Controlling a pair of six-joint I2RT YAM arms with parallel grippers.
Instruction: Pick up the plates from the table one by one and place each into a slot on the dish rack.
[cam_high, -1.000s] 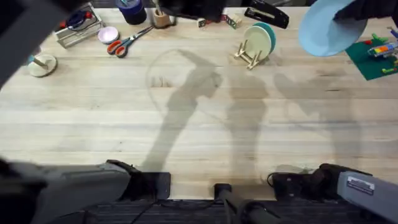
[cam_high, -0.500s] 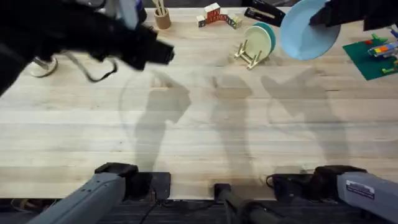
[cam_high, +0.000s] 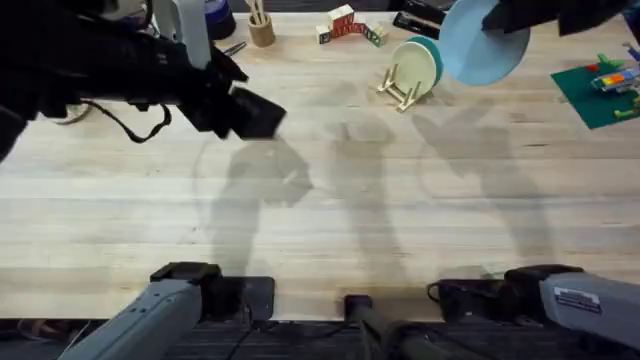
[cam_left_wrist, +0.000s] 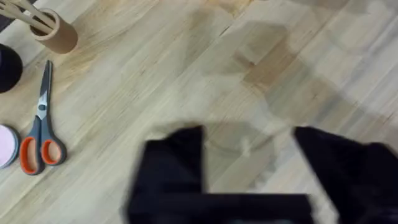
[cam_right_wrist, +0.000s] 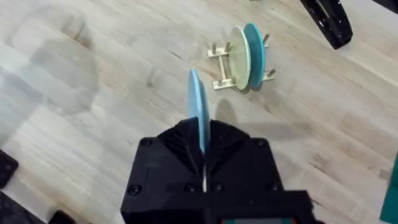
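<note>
Plates come first: the pale blue plate (cam_high: 482, 42) hangs in the air at the far right of the desk (cam_high: 330, 220), pinched by its edge in the right gripper (cam_right_wrist: 200, 149), whose black fingers are closed on it. In the right wrist view this plate (cam_right_wrist: 198, 112) stands on edge, thin and upright, well above the wood and apart from the dish rack (cam_right_wrist: 241, 61). The cream-yellow plate (cam_high: 414, 66) already stands in the dish rack (cam_high: 398, 90) near the far edge, with a darker teal plate (cam_high: 434, 52) just behind it in the same rack. The blue plate is near the rack, up and to its right in the overhead view, not touching it.

The left gripper (cam_high: 250, 112) hovers over the far left part of the desk, its fingers (cam_left_wrist: 174, 168) spread apart with bare wood between them. Near it lie orange-handled scissors (cam_left_wrist: 40, 134), a pink dish (cam_left_wrist: 6, 146) and a cardboard cup of sticks (cam_left_wrist: 55, 31). Coloured blocks (cam_high: 345, 24) sit at the far edge, and a green mat (cam_high: 600, 95) lies at the right.
</note>
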